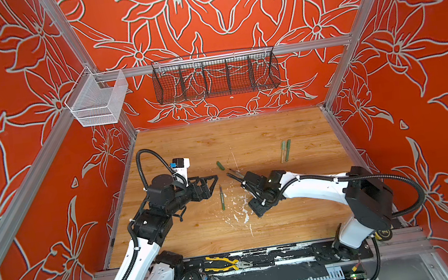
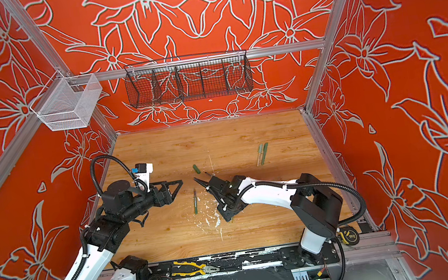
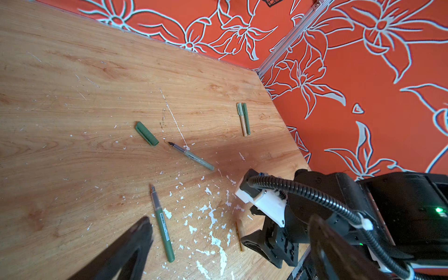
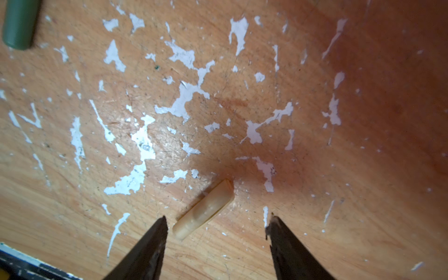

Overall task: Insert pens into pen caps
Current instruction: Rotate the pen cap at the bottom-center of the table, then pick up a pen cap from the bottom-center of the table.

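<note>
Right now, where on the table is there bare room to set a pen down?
Bare: the far strip of the table, between the back wall and the capped pair; also the near edge between the arms. Crowded: the middle, around the green cap, loose pens and the right hand at the tan cap.

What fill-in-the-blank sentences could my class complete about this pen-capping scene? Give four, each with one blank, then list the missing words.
1. The right gripper is open over a ___ pen cap.
2. The left gripper is open and holds ___.
3. Far from both grippers, ___ capped pens lie side by side.
4. The tool with yellow handles is a pair of ___.

Missing words: tan; nothing; two; pliers.
</note>
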Robot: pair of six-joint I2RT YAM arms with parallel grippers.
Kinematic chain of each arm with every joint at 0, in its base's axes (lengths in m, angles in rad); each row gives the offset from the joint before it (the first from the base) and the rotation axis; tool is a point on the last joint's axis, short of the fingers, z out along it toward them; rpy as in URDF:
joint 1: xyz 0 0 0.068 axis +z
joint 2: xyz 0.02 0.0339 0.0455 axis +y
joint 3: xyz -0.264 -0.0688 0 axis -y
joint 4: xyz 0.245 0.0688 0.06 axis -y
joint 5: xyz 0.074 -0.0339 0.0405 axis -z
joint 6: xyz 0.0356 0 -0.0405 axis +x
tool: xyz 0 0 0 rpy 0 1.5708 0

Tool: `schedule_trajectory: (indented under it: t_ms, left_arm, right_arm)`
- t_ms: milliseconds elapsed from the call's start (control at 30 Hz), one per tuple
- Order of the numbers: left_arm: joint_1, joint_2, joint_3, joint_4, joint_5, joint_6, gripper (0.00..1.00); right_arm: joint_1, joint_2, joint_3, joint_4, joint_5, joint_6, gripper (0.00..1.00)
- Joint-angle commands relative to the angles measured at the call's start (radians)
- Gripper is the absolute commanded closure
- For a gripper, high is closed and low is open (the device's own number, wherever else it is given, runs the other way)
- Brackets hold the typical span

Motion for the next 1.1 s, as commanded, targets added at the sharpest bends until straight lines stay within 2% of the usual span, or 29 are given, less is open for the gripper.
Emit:
schedule_trajectory:
  t_ms: [0, 200, 367, 467, 600, 833, 1067]
  left_arm:
    - [0.006, -0.01, 0.002, 0.026, 0.015, -0.001, 0.03]
    - [0.006, -0.039, 0.01, 0.018, -0.002, 0.008, 0.03]
    - [0.006, -0.052, 0.002, 0.029, -0.001, 0.005, 0.03]
    - [0.006, -0.055, 0.001, 0.029, 0.001, 0.005, 0.03]
    - [0.006, -0.06, 0.005, 0.026, 0.006, 0.008, 0.03]
    - [0.006, -0.055, 0.008, 0.032, 0.018, 0.009, 0.03]
    - [0.006, -0.065, 0.009, 0.026, 0.017, 0.01, 0.03]
  right_arm:
    - [0.016, 0.011, -0.024, 0.009, -0.005, 0.15, 0.33]
    - [0.081, 0.05, -0.026, -0.016, 0.005, 0.211, 0.39]
    - [0.122, 0.086, -0.038, -0.011, -0.002, 0.25, 0.48]
    - [0.125, 0.109, -0.038, -0.015, 0.005, 0.259, 0.53]
    - [0.122, 0.132, -0.033, -0.038, 0.036, 0.272, 0.53]
    - [0.112, 0.137, -0.054, 0.007, 0.017, 0.298, 0.52]
    - [0.097, 0.146, -0.078, -0.004, 0.04, 0.299, 0.65]
